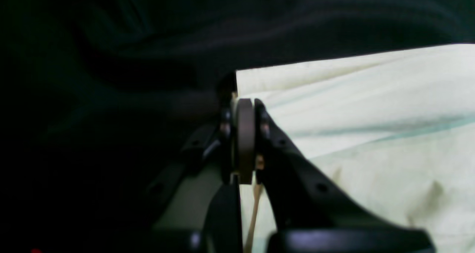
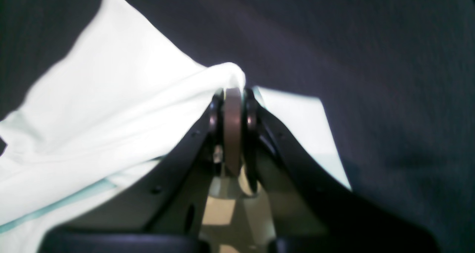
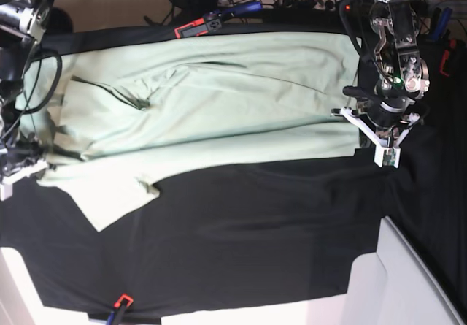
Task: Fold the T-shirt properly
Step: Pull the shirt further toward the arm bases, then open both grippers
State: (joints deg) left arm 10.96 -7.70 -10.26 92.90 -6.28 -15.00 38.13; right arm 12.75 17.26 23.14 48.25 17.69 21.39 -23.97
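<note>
1. Left wrist view: the left gripper (image 1: 245, 134) has its jaws pressed together on a corner of the T-shirt (image 1: 371, 134). The pale mint fabric runs off to the right of the fingers (image 1: 297, 178) and fills the lower right of the view, with soft creases and a faint teal seam line across it. To the left and above lies the black cloth (image 1: 111, 60), dark and rumpled.

2. Right wrist view: the right gripper (image 2: 233, 127) has its jaws closed tight, pinching a raised bunch of the T-shirt (image 2: 111, 127). The fabric peaks just above the fingertips and slopes away to the left; a smaller flat part shows to the right of the fingers (image 2: 282, 149). The black cloth (image 2: 371, 78) covers the rest of the view.

3. Base view: the T-shirt (image 3: 219, 106) lies spread lengthwise over the black cloth (image 3: 255, 237), in the upper half of the table. One sleeve sticks out toward the lower left. The left gripper (image 3: 363, 132) sits at the shirt's right edge, at its lower corner. The right gripper (image 3: 33, 161) sits at the shirt's left edge; its jaws are too small here to read. A red and black clamp (image 3: 197, 25) grips the cloth's far edge, and another clamp (image 3: 120, 304) its near edge.
</note>
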